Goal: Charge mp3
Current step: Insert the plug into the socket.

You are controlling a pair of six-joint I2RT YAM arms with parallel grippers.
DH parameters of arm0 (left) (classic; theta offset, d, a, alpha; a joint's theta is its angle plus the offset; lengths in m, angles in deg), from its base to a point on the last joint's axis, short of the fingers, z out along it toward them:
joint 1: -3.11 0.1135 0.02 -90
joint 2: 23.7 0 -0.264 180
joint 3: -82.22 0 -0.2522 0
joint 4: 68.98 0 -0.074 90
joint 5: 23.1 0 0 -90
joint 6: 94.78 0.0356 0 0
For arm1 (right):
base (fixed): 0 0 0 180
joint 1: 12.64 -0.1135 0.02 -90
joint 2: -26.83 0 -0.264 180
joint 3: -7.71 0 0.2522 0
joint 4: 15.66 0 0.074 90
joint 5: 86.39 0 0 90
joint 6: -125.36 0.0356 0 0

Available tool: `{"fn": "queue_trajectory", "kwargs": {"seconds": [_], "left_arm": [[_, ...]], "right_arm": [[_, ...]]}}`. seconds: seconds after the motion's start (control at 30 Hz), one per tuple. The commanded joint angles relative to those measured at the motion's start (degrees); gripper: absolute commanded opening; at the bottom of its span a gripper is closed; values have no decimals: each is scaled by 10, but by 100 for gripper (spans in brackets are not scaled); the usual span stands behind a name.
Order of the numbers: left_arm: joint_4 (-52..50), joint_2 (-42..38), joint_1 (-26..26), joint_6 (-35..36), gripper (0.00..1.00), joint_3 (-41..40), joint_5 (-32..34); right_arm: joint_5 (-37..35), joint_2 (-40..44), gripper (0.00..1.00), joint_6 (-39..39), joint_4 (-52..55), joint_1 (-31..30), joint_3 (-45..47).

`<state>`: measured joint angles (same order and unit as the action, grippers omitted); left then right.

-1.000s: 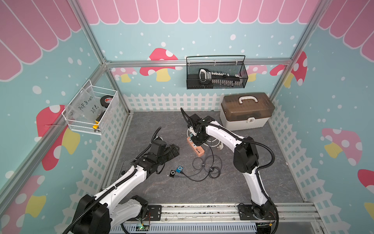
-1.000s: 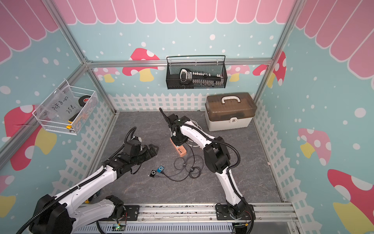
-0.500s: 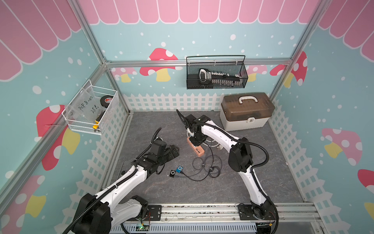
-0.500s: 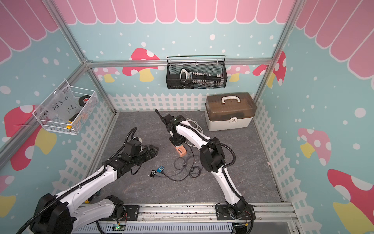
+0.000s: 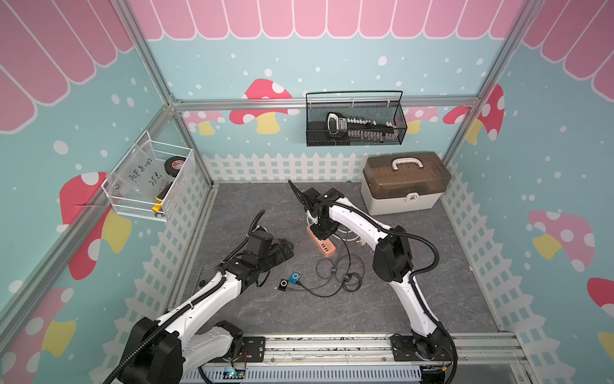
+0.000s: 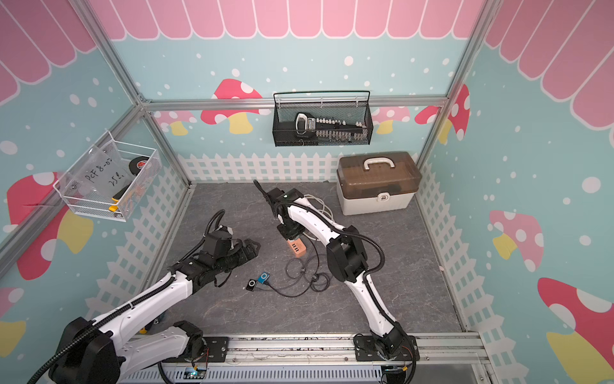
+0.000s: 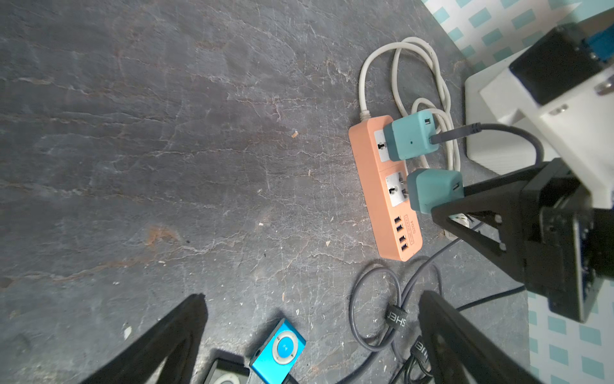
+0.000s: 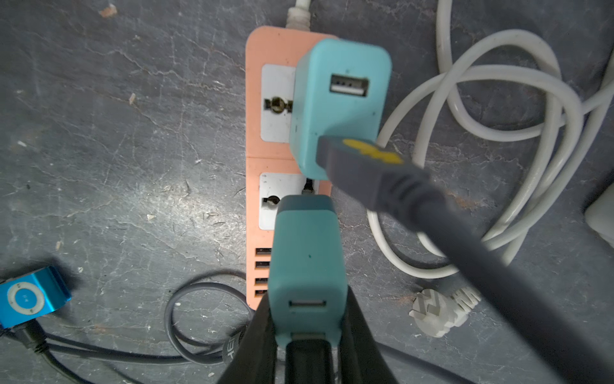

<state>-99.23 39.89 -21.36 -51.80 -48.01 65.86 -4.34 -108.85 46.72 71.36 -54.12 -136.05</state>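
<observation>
One blue mp3 [image 5: 294, 277], near wide L gripper [image 5: 287, 249]; R gripper [image 8: 307, 309] — clamps adapter [image 8: 307, 252]

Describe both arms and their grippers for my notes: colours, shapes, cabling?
The left arm and right arm have white links, black joints and black ribbed cable hoses. The left gripper and right gripper are black, with triangular open-framed fingers.

We see robot lab cell, staged: aluminium frame [image 5: 432, 101], mushroom-print walls [image 5: 299, 56], left arm [image 5: 206, 299] and right arm [image 5: 412, 299] bolted to rail [image 5: 332, 347], toolbox [image 5: 403, 186] on floor [image 5: 332, 316].
</observation>
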Motion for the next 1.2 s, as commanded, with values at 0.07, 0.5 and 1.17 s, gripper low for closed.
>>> {"fn": "queue_trajectory", "kwargs": {"seconds": [0.07, 0.5, 1.17], "left_arm": [[1, 5, 3, 13, 99, -7, 6], [4, 10, 3, 14, 99, -8, 1], [1, 13, 3, 19, 99, -11, 0]], "right_arm": [[28, -49, 0, 11, 36, 8, 10], [27, -100, 0, 33, 105, 0, -86], [110, -129, 0, 43, 96, 18, -139]]}}
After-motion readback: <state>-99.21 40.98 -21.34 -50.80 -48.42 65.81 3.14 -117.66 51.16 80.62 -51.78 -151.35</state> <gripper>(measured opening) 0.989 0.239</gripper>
